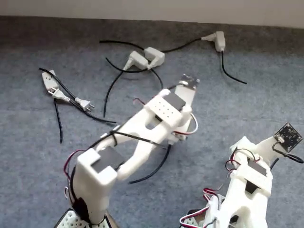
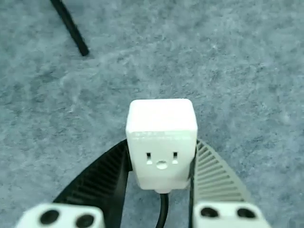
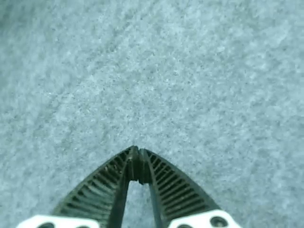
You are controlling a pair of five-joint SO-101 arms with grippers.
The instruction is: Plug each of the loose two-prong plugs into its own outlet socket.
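The left tool (image 2: 161, 148) pinches one white outlet socket (image 2: 161, 126) by its sides, over the grey tabletop (image 2: 247, 57). The socket's two slots face the wrist camera. The right tool (image 3: 138, 164) is pressed together and holds nothing. The high view adds two loose plugs (image 1: 84, 103) lying at the left, and three joined pairs (image 1: 145, 58) farther back.

The tabletop (image 1: 266, 95) is covered with a grey, felt-like fabric whose nap looks fine and speckled close up. Along its far edge the cover runs in a darker band (image 1: 47, 27), and beyond that lies a plain pale strip (image 1: 142, 8).
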